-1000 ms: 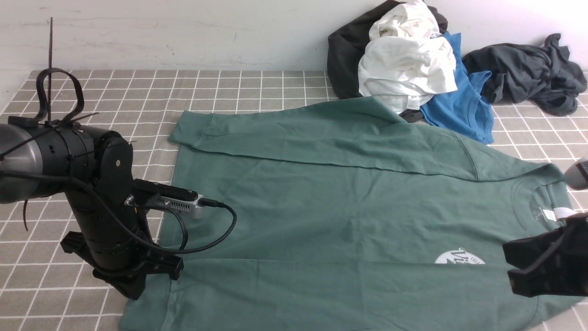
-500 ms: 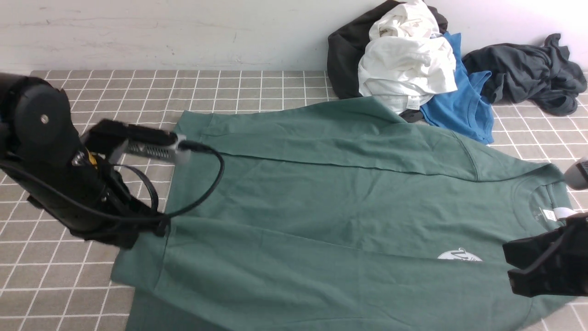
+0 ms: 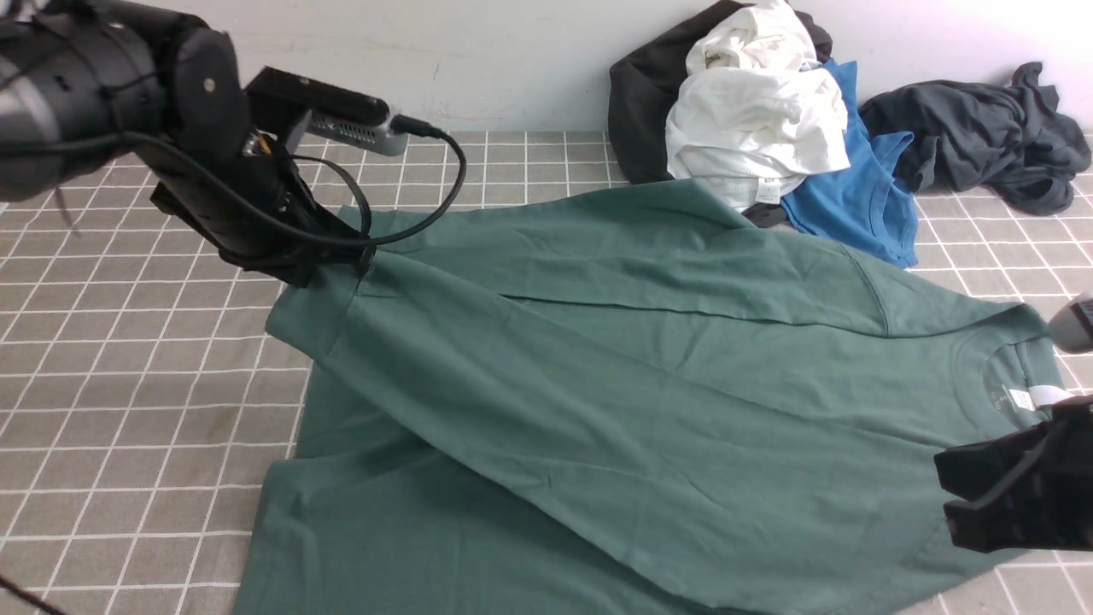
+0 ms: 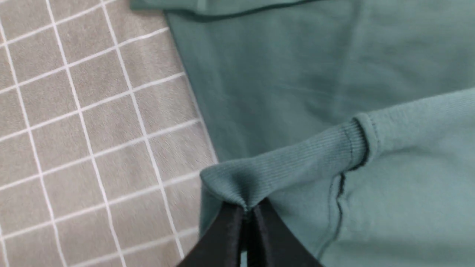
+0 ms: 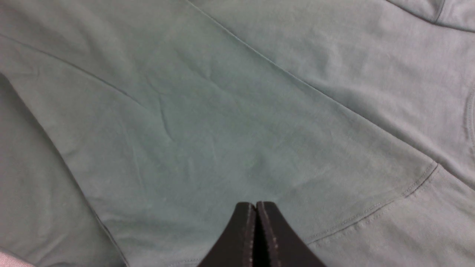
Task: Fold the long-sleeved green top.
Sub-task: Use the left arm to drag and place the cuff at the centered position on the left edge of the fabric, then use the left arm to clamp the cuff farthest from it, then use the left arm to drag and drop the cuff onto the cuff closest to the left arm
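The green long-sleeved top (image 3: 649,376) lies spread over the checked table, neck and white label (image 3: 1037,395) to the right. My left gripper (image 3: 337,260) hangs above the top's far left corner. It is shut on the ribbed cuff (image 4: 282,167) of one sleeve, pinched between the jaw tips of the left gripper (image 4: 248,209). That sleeve stretches diagonally across the body from the near right. The chest logo is hidden. My right gripper (image 3: 946,494) hangs well above the top near the right shoulder. In the wrist view the right gripper (image 5: 255,204) is shut with no cloth between its jaws.
A heap of clothes sits at the back right against the wall: a white garment (image 3: 751,111), a blue T-shirt (image 3: 854,179), a black garment (image 3: 636,94) and a dark grey one (image 3: 982,128). Grey checked tablecloth (image 3: 128,384) shows to the left of the top.
My left gripper rose and swung from the near left to the far left, dragging the sleeve by its cuff diagonally over the body and covering the logo. The right arm stayed put.
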`<state>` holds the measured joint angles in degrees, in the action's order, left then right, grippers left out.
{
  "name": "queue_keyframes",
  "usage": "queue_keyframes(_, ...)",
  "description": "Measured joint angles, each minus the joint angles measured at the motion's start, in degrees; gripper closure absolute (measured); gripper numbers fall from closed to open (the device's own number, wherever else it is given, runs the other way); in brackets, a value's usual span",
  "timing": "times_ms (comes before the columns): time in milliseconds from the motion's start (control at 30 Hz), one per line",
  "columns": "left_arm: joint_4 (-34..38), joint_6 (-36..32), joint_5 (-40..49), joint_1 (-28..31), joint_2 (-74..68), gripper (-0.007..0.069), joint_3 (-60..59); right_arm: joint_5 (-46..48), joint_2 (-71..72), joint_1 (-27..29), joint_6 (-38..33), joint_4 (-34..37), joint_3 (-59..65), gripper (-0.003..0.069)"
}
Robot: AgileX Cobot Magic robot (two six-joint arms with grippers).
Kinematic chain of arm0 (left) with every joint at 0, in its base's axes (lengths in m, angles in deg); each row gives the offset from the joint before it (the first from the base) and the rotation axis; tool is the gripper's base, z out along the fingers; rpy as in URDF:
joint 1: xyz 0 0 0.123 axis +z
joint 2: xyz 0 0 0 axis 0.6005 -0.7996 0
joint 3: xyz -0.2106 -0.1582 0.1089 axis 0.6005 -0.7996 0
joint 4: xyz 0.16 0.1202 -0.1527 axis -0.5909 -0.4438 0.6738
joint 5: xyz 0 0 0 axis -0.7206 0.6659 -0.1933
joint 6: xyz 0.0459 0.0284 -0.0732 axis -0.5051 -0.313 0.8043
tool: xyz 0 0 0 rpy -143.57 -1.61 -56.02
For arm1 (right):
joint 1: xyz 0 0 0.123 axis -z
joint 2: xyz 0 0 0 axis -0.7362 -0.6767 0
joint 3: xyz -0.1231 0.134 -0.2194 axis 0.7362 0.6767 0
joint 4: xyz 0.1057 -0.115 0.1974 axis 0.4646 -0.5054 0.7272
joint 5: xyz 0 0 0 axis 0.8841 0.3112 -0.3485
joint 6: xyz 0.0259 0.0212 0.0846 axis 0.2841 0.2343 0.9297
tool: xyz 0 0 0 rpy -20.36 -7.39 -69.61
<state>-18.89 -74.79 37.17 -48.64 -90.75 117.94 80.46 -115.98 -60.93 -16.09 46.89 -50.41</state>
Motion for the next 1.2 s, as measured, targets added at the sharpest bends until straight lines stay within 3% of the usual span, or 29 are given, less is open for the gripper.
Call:
queue_keyframes(67, -1.4, 1.1, 2.6, 1.1, -6.1, 0.0566, 5.7, 0.0, 0.0, 0.0, 0.0, 0.0, 0.0, 0.0673)
queue_keyframes(167, -1.5, 1.9, 5.6, 3.2, -13.5, 0.0426, 15.7, 0.0, 0.0, 0.0, 0.0, 0.0, 0.0, 0.0673)
queue_keyframes(200, -1.5, 2.1, 5.7, 3.3, -13.9, 0.0426, 15.7, 0.0, 0.0, 0.0, 0.0, 0.0, 0.0, 0.0673)
queue_keyframes(333, 3.0, 7.1, 6.3, 7.1, -21.4, 0.0229, 29.0, 0.0, 0.0, 0.0, 0.0, 0.2, 0.0, 0.0673)
queue_keyframes(467, 9.4, 8.6, 5.7, 9.8, -28.4, 0.018, 35.9, -0.3, 0.0, 0.0, 0.0, 0.2, 0.0, 0.0673)
queue_keyframes(567, 11.2, 8.1, 2.5, 10.1, -33.3, 0.0205, 38.1, -0.6, 0.0, 0.0, 0.0, 0.2, 0.0, 0.0673)
queue_keyframes(733, 13.2, 6.2, -3.9, 10.1, -37.9, 0.0329, 39.3, -2.4, 0.0, 0.0, -0.2, 0.2, 0.9, 0.0673)
queue_keyframes(833, 14.5, 3.3, -5.6, 10.1, -38.5, 0.0522, 39.5, -3.7, 0.0, 0.0, -0.3, -0.2, 2.5, 0.0673)
queue_keyframes(867, 14.5, 3.1, -5.6, 10.1, -38.5, 0.0522, 39.5, -3.7, 0.0, 0.0, -0.3, -0.3, 2.6, 0.0673)
queue_keyframes(933, 14.5, 1.5, -4.9, 10.1, -38.5, 0.0596, 40.2, -3.7, 0.0, 0.0, -0.6, -0.3, 2.7, 0.0673)
queue_keyframes(1100, 14.4, -1.4, 1.7, 9.8, -36.0, 0.062, 42.4, -4.3, 0.0, 0.0, -0.8, -0.3, 2.8, 0.0673)
queue_keyframes(1200, 14.2, -3.7, 12.2, 8.8, -30.2, 0.062, 44.8, -4.6, 0.0, 0.0, -1.7, -0.3, 2.8, 0.0673)
